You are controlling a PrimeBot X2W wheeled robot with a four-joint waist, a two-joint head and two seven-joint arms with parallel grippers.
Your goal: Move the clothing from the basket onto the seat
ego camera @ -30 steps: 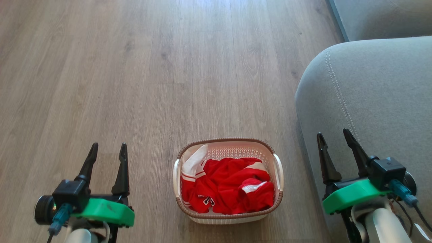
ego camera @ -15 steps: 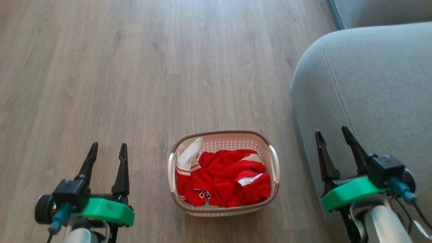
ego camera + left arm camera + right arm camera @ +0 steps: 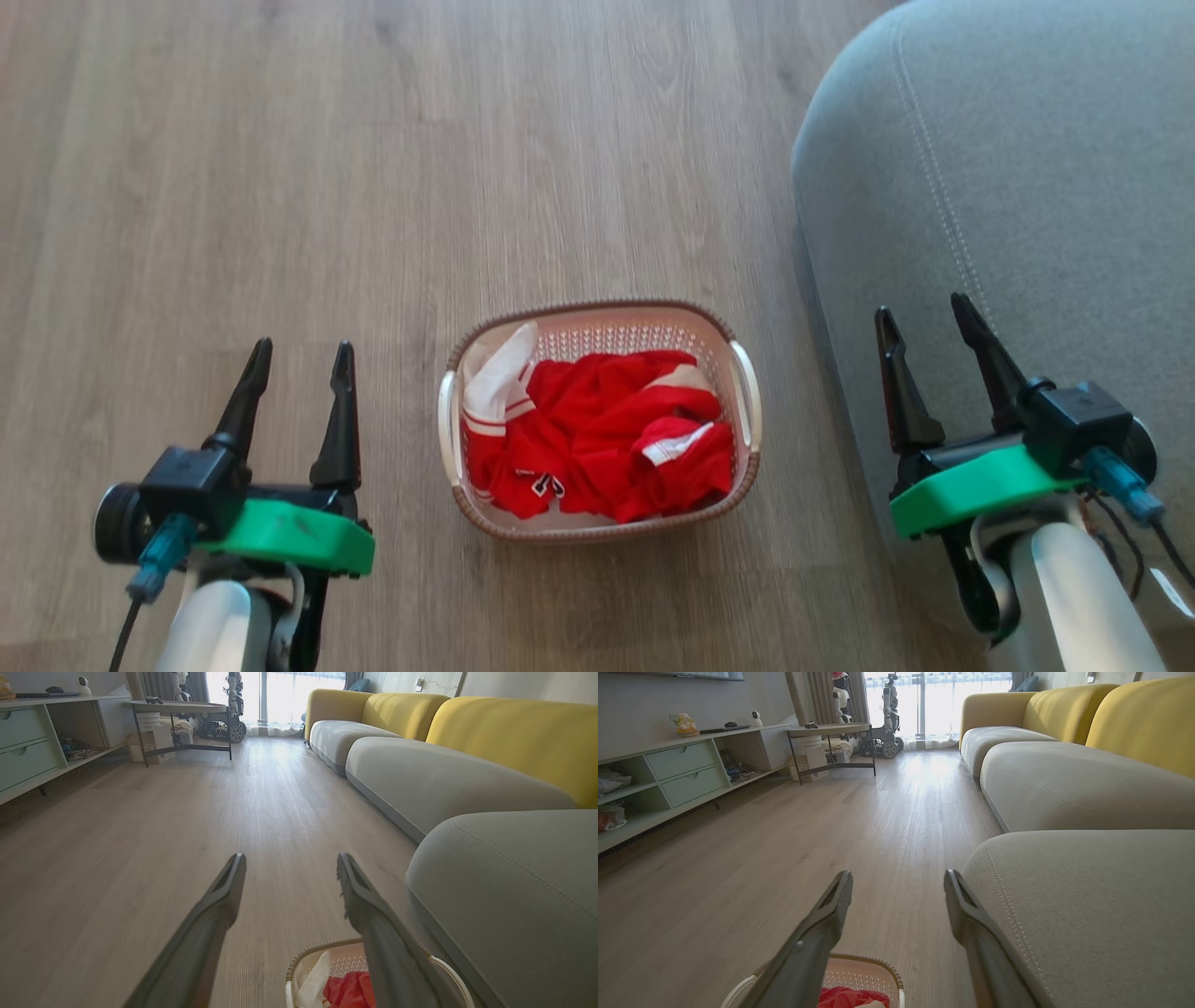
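Wood-grain floor (image 3: 280, 187); oval perforated basket (image 3: 607, 334) holds crumpled red clothing (image 3: 597, 439).

The left gripper (image 3: 304, 347) sits near, on the left side, its two dark fingers (image 3: 243, 411) spread apart and empty. The right gripper (image 3: 920, 308) (a bit farther out) is spread wide too, fingers pointing away.

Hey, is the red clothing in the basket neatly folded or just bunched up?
Bunched up. The clothing lies crumpled in the basket, creased all over, with its white stripes running at odd angles.
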